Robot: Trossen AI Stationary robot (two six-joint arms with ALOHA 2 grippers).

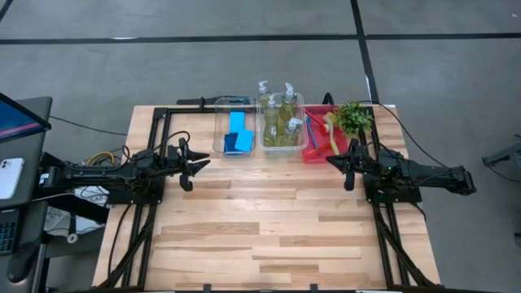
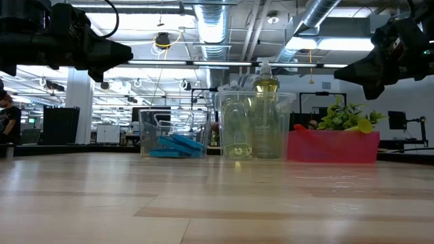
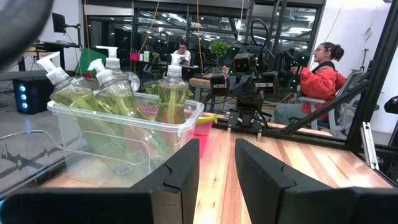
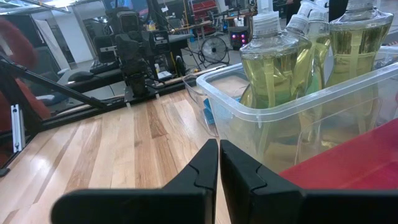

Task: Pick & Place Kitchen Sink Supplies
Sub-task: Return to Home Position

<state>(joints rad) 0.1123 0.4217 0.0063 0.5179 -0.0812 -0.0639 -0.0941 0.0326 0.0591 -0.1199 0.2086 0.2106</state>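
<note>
high: straight down | low: tabletop level | wrists: facing each other | shared: pump bottles (image 1: pixel 288 110)

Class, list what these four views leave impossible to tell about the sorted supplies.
- How many brushes: in the high view they are too small and partly under the plant; in the low view they are hidden behind the red tray wall.
- How many sponges: they overlap in the high view; in the low view they lie edge-on behind their bin wall.

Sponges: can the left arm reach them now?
Probably yes: the left gripper hovers open near the open-topped bin of sponges, nothing standing between. The right gripper waits by the red tray.
</note>
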